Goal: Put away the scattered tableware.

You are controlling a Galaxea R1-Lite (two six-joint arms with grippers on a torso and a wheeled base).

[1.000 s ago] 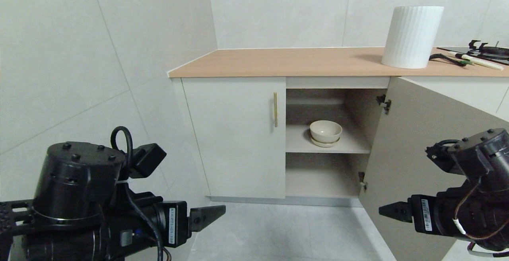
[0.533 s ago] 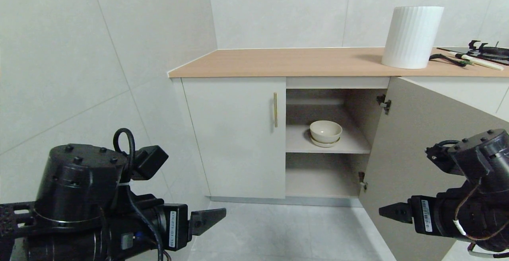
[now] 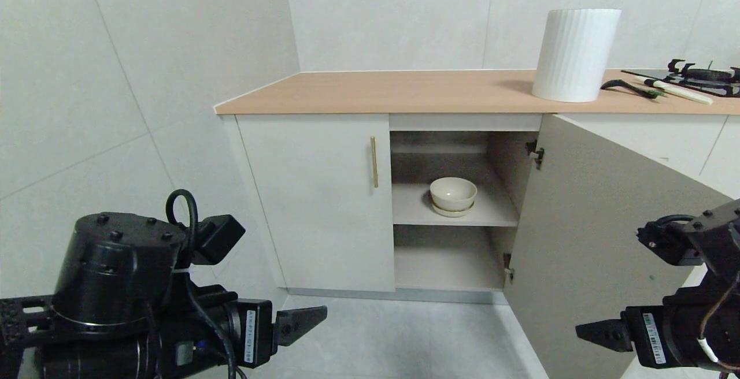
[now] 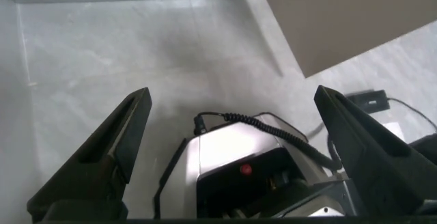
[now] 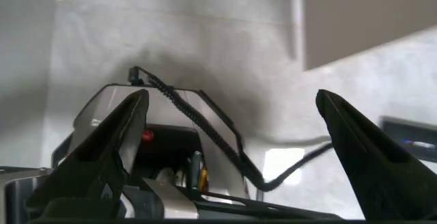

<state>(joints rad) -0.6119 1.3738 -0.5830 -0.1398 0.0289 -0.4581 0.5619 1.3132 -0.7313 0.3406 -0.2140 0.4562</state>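
A cream bowl (image 3: pixel 453 193) sits on a small plate (image 3: pixel 451 212) on the middle shelf of the open cabinet (image 3: pixel 457 217). My left gripper (image 3: pixel 303 321) hangs low in front of the closed left door, well short of the shelf. In the left wrist view the left gripper (image 4: pixel 232 149) is open, nothing between its fingers, with floor beneath it. My right gripper (image 3: pixel 595 331) is low beside the swung-out door. The right wrist view shows the right gripper (image 5: pixel 229 149) open and holding nothing.
The cabinet's right door (image 3: pixel 578 240) stands wide open, close to my right arm. The left door (image 3: pixel 318 200) is shut. On the wooden countertop (image 3: pixel 404 90) stand a white ribbed canister (image 3: pixel 575 55) and some utensils (image 3: pixel 665 87). A tiled wall runs along the left.
The whole head picture has shifted left, so the camera has moved. My right gripper now sits lower and further right in the picture. The bowl and plate stay on the shelf.
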